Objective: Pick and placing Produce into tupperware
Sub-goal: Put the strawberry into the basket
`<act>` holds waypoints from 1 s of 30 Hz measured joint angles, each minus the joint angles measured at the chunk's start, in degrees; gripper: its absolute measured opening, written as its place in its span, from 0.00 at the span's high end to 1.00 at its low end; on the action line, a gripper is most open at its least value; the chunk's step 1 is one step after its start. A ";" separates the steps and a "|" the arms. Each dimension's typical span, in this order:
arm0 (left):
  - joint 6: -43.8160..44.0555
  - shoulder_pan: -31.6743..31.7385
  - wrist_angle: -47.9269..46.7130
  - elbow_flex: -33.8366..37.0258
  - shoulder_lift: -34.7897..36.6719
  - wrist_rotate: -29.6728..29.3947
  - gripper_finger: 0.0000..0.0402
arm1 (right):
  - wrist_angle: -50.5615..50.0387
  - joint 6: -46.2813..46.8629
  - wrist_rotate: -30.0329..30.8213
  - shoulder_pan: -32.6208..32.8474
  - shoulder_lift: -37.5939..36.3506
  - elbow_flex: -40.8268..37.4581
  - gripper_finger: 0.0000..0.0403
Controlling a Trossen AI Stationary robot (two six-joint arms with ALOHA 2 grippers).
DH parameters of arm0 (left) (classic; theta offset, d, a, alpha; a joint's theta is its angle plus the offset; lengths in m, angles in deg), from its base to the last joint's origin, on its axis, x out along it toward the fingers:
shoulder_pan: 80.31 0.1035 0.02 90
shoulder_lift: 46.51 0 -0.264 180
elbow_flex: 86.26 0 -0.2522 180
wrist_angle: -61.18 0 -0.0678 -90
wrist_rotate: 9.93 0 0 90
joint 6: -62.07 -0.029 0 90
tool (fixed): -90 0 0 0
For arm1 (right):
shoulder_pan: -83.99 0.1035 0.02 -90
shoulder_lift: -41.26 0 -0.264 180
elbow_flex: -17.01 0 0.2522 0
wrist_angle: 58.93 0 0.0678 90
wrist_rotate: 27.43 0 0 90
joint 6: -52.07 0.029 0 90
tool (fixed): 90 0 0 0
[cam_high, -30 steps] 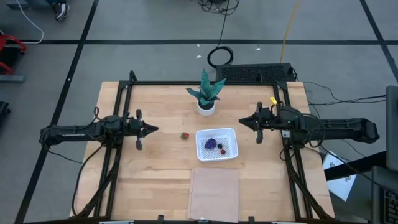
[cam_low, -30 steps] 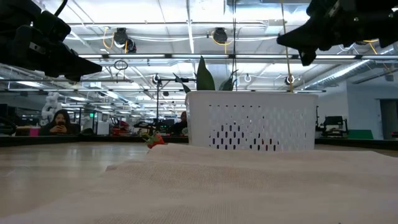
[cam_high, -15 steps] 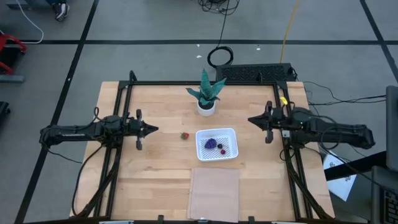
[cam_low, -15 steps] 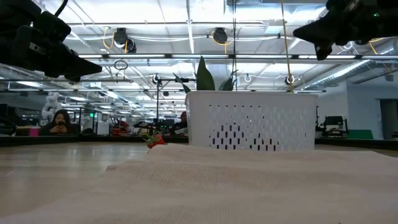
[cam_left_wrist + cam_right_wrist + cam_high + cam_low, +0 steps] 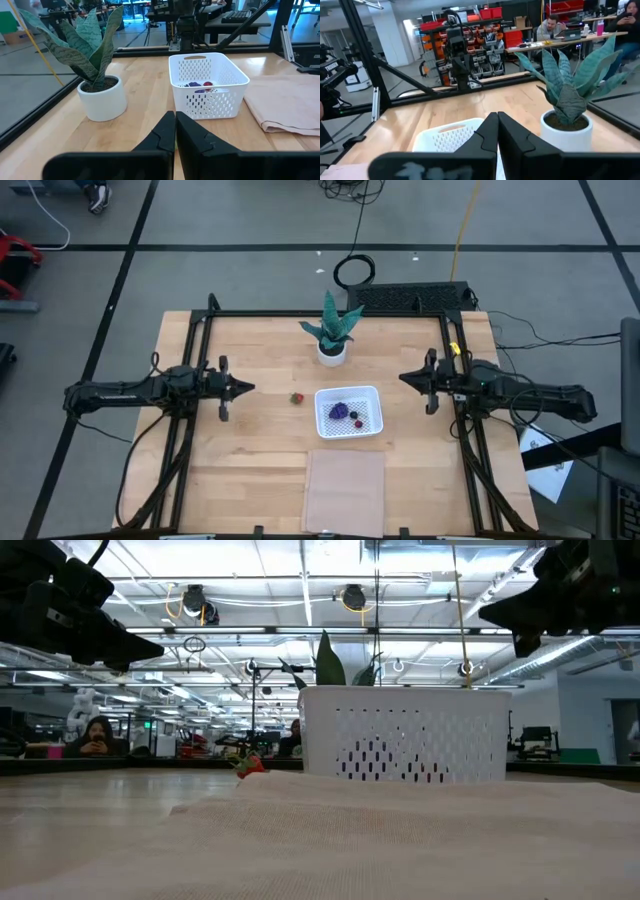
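High view: one strawberry-like piece (image 5: 296, 397) lies outside the white tupperware (image 5: 349, 391), nearest the left gripper (image 5: 249, 388), whose jaws are clenched. It should open wide before descending, probably straight down; the right gripper (image 5: 402, 378), also clenched, waits aside

A light wooden desk (image 5: 240, 440) with a black metal frame along its edges carries everything. Near its middle sits a white square perforated plastic tupperware (image 5: 349, 412). Just beside it, toward the left arm's side, a tiny red-and-green strawberry-like toy fruit (image 5: 296, 397) lies alone on the wood. Behind the tupperware stands a green leafy plant in a small white pot (image 5: 332, 330). A flat tan rectangular sheet (image 5: 345, 490) lies at the near edge.
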State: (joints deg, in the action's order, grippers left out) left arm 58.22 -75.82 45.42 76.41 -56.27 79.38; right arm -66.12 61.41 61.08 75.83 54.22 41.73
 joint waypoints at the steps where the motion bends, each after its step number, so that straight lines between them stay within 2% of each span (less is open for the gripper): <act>1: 0.05 -0.02 0.00 0.00 0.02 0.00 0.96 | 0.15 -0.02 0.00 0.00 -0.30 -0.42 1.00; 11: 0.36 0.00 0.00 0.00 0.00 -1.36 0.96 | 5.16 -1.67 0.12 -0.04 -2.95 -5.21 1.00; 17: 0.98 0.00 0.00 0.00 0.00 -2.38 0.96 | 11.41 -3.24 -0.11 0.00 -3.21 -8.57 1.00; 25: 1.15 -0.02 0.00 0.00 0.00 -2.38 0.96 | 11.91 -3.93 -1.49 0.00 -3.21 -9.64 1.00; 30: 4.63 -0.02 0.04 0.00 0.00 -1.99 0.96 | 11.50 -4.03 -2.20 0.02 -3.21 -9.72 1.00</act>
State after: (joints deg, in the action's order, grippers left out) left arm 62.85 -75.84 45.46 76.41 -56.27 77.39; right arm -54.62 57.38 58.87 75.85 51.02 32.01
